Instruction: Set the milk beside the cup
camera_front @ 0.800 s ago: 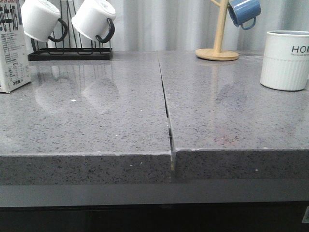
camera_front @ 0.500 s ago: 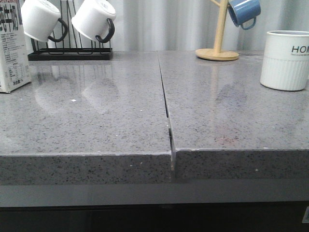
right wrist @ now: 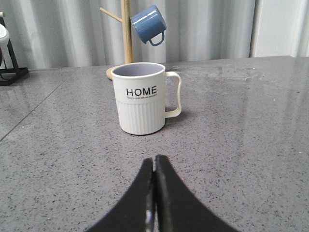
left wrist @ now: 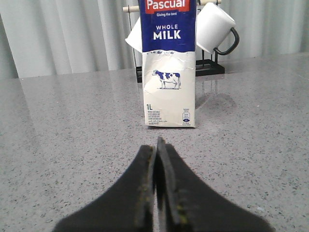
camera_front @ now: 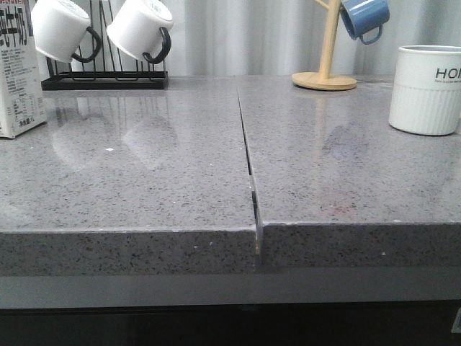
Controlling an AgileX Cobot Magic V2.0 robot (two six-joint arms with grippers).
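1. Milk (camera_front: 18, 68) stood upright at the far left edge of the front view, on the grey speckled desk (camera_front: 158, 173); only part of the carton showed there. In the left wrist view its face read "WHOLE MILK" with a small cow picture and a dark blue top
2. Left end effector (left wrist: 157, 145) sat low over the desk, facing the milk, apart from it; black fingers pressed together, nothing between them
3. Cup (camera_front: 426, 90) stood upright at the far right of the desk, well apart from the milk; white, ribbed lower half, "HOME" in black, white handle
4. Right end effector (right wrist: 155, 163) pointed at the cup, not touching; fingers closed against each other, holding nothing
5. Behind the milk: black rack (camera_front: 104, 81) carrying two white mugs (camera_front: 140, 30) with black handles
6. Behind the cup: wooden mug tree (camera_front: 325, 68) with a blue mug (camera_front: 364, 19) hung on it
7. A seam (camera_front: 248, 158) ran front to back down the middle of the desk
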